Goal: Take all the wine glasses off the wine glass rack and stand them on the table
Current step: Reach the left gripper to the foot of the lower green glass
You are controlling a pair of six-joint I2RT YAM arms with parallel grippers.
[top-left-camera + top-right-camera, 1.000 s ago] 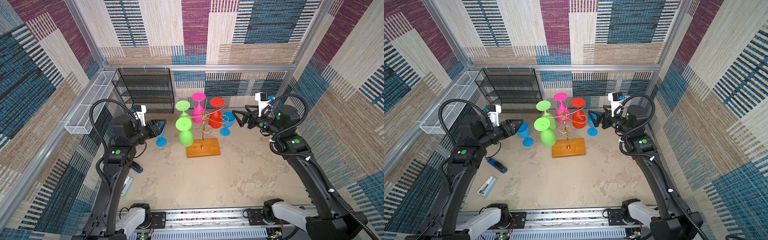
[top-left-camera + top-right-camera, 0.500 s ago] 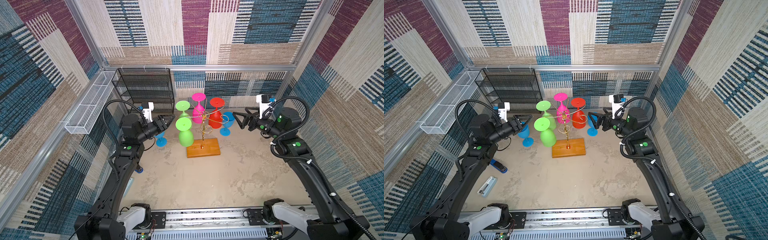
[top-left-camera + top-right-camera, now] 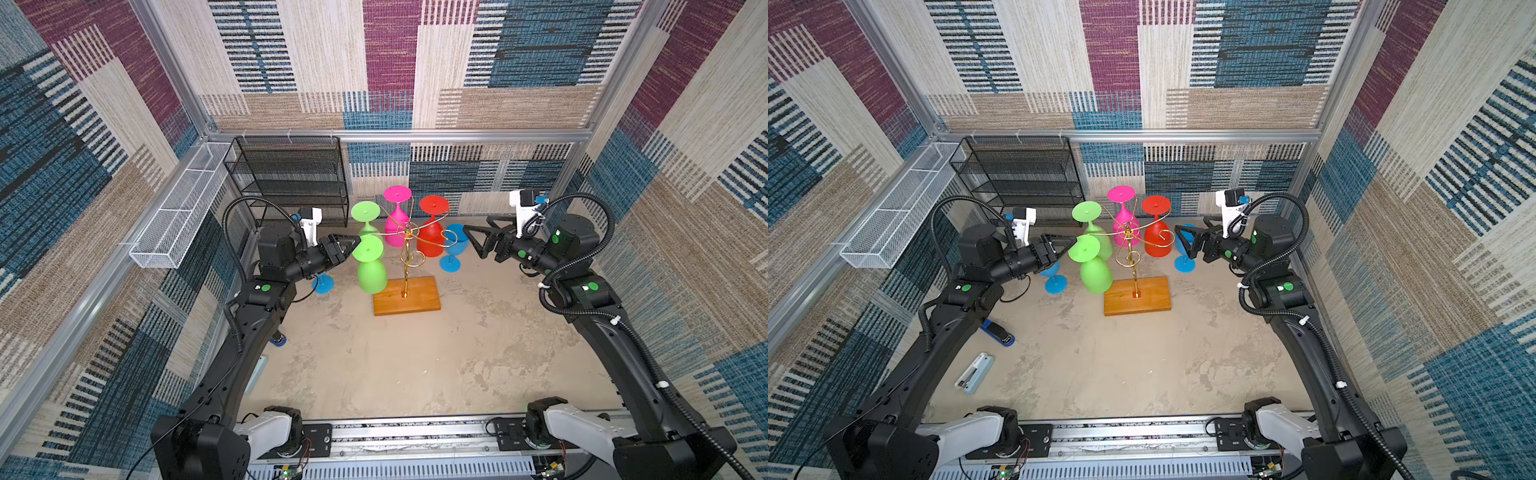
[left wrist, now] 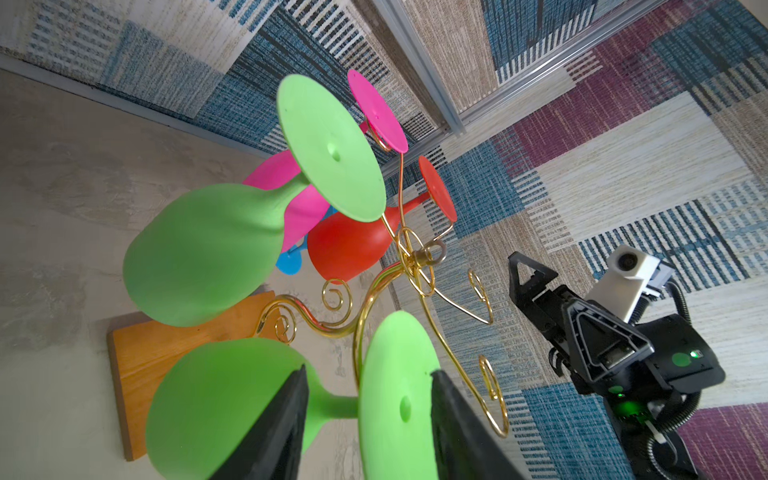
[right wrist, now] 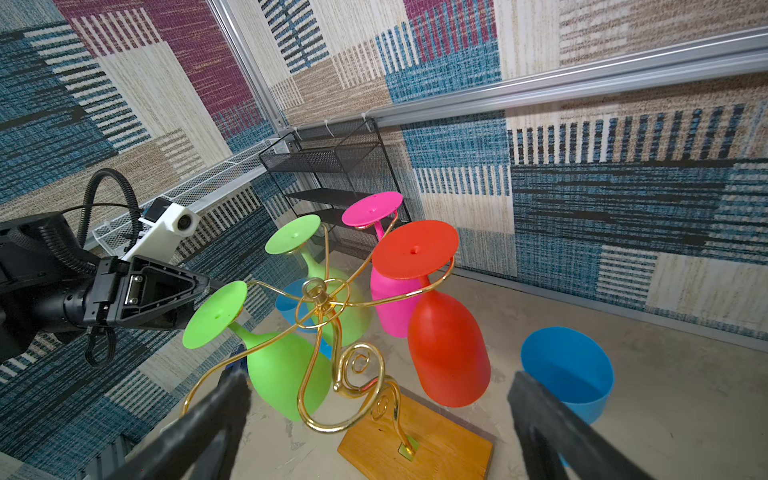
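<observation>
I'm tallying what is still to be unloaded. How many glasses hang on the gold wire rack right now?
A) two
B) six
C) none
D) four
D: the near green glass, the far green glass, the pink glass and the red glass hang upside down from the rack; the left blue glass and the right blue glass stand upright on the table.

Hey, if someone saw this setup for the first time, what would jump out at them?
The gold rack in the middle, hung with bright upside-down glasses. The left gripper straddles the foot of the near green glass with open jaws, while the right gripper, wide open, faces the rack from the other side.
</observation>
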